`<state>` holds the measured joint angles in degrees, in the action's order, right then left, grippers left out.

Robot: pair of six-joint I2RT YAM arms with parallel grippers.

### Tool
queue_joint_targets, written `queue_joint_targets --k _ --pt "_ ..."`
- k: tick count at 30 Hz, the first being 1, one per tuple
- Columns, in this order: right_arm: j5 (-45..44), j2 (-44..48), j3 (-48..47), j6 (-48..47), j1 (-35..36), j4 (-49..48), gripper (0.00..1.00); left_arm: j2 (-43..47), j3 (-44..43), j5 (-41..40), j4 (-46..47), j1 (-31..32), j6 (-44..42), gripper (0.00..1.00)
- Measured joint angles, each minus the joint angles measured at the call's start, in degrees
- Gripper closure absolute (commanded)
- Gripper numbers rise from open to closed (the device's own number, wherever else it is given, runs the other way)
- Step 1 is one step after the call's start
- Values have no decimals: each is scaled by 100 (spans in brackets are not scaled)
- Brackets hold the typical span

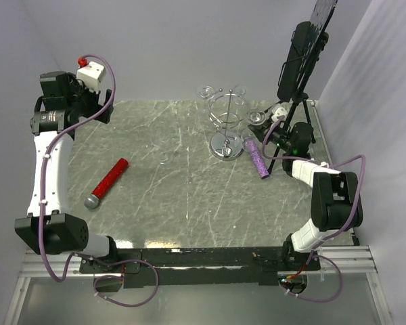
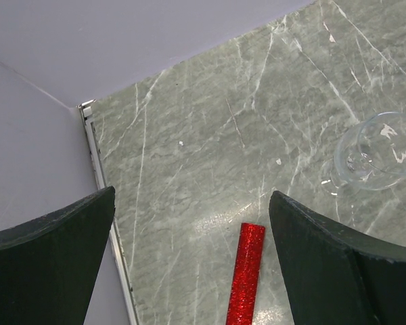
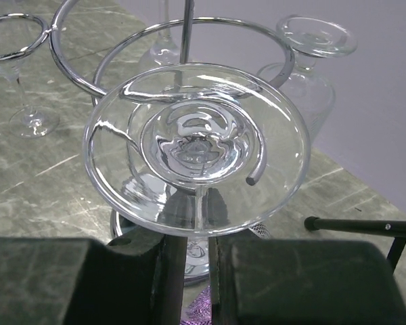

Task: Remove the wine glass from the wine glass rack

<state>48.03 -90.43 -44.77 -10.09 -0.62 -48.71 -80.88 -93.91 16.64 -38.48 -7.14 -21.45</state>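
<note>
The chrome wine glass rack point(image 1: 227, 125) stands at the back middle of the table, its wire loops point(image 3: 189, 27) filling the right wrist view. A clear wine glass point(image 3: 196, 145) hangs upside down from one loop, its round foot on top. Its thin stem point(image 3: 200, 203) runs down between the two pads. My right gripper point(image 3: 197, 284) is shut on that stem, just right of the rack point(image 1: 264, 126). My left gripper point(image 1: 103, 108) hovers open and empty at the far left, well away from the rack.
A black tripod point(image 1: 298, 101) stands right behind the right gripper, one leg point(image 3: 365, 225) close by. A purple glitter tube point(image 1: 257, 157) lies under it. A red glitter tube point(image 1: 109, 181) lies on the left. More glasses point(image 3: 311, 40) hang on the rack, and one glass point(image 2: 379, 152) sits on the table.
</note>
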Motion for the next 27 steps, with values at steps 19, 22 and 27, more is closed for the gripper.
queue_joint_targets --k 19,22,27 --pt "-343 435 140 96 -308 166 100 317 83 70 142 11 74 0" --pt "-358 656 243 131 -308 317 100 317 118 151 210 11 144 0" --pt "-479 1338 444 219 -308 922 100 330 225 372 463 24 295 0"
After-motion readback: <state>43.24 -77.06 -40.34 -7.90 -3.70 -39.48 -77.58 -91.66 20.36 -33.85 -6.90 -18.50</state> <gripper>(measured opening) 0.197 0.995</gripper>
